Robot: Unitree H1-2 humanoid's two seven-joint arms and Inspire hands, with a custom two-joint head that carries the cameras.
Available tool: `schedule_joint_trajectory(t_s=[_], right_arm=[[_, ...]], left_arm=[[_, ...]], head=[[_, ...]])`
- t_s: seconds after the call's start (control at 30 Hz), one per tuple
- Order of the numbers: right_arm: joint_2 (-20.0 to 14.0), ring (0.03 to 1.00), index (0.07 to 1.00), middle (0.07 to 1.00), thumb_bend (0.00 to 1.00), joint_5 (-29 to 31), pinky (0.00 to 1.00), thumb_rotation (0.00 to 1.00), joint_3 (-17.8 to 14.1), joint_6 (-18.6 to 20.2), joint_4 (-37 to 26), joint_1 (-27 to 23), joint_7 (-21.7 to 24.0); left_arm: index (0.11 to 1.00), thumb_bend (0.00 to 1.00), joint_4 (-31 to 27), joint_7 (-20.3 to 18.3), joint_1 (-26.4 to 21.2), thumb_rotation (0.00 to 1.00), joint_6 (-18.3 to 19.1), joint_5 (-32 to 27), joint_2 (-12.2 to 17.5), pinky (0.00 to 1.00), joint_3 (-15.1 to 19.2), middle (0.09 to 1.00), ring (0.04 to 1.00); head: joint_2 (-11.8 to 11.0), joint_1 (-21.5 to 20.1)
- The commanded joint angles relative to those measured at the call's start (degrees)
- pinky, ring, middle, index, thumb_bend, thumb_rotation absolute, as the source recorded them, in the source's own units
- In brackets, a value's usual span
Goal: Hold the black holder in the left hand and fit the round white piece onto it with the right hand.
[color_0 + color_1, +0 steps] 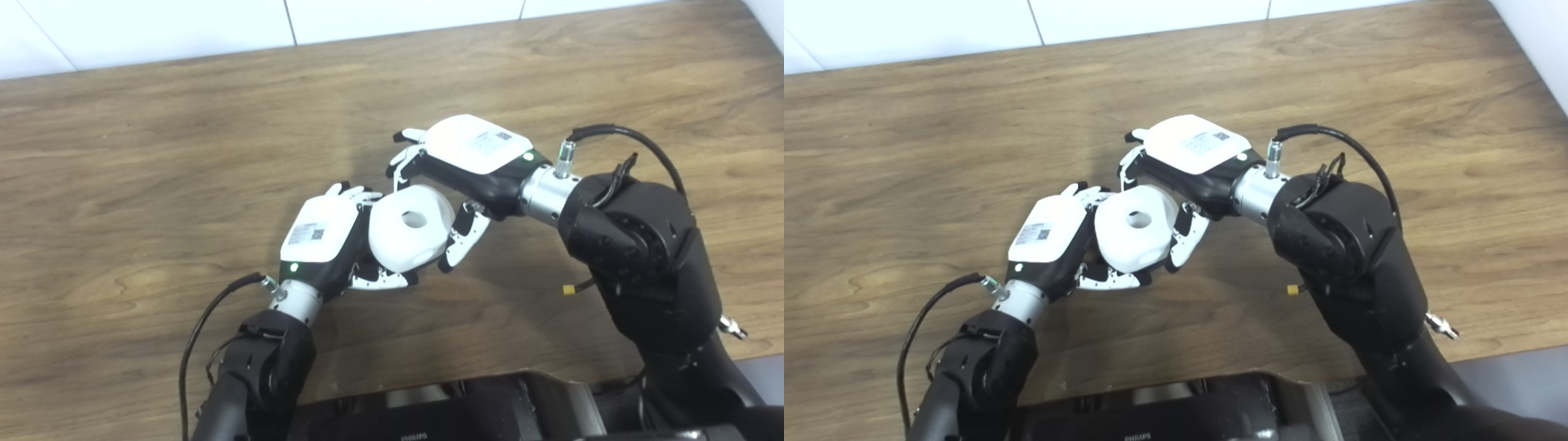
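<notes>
Black holder not discernible; hidden behind the left hand if present, so that hand's grip cannot be judged. Round white piece: smooth, rounded, central hole facing up, raised over the table between both hands. Right hand curls fingers around it, gripping.

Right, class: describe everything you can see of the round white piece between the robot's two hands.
The round white piece is a thick, smooth, matte ring, plastic by its look, with a round hole through its middle that faces up toward the camera. It is held above the wooden table, tilted slightly. The left hand presses against its left side with fingers curled beneath it, and the right hand reaches over from the upper right, fingers along its top and right edge. The black holder cannot be made out.
</notes>
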Motion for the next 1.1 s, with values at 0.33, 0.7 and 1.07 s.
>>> schedule_joint_trajectory(t_s=[0.33, 0.7, 1.07], right_arm=[[0.9, 0.962, 0.484, 0.809, 0.52, -1.66, 0.91, 0.14, 1.79, -1.95, -0.87, -0.73, -0.98], [2.19, 0.959, 0.485, 0.805, 0.52, -1.44, 0.9, 0.14, 1.69, -2.35, -0.26, -0.54, -2.5], [1.38, 0.96, 0.485, 0.816, 0.52, -2.08, 0.9, 0.14, 0.96, -2.23, -0.28, -2.03, -0.9]], left_arm=[[0.489, 0.52, -1.37, -0.19, -0.87, 0.06, -0.65, 0.28, -0.55, 0.97, -0.36, 0.804, 0.88], [0.488, 0.52, -1.27, -0.29, -0.81, 0.06, -0.59, 0.16, -0.61, 0.97, -0.4, 0.805, 0.881], [0.489, 0.52, -1.28, -0.13, -0.73, 0.06, -0.72, 0.17, -0.48, 0.96, -0.39, 0.805, 0.878]], head=[[-0.01, -0.56], [-0.39, -0.58], [-0.39, -0.83]])
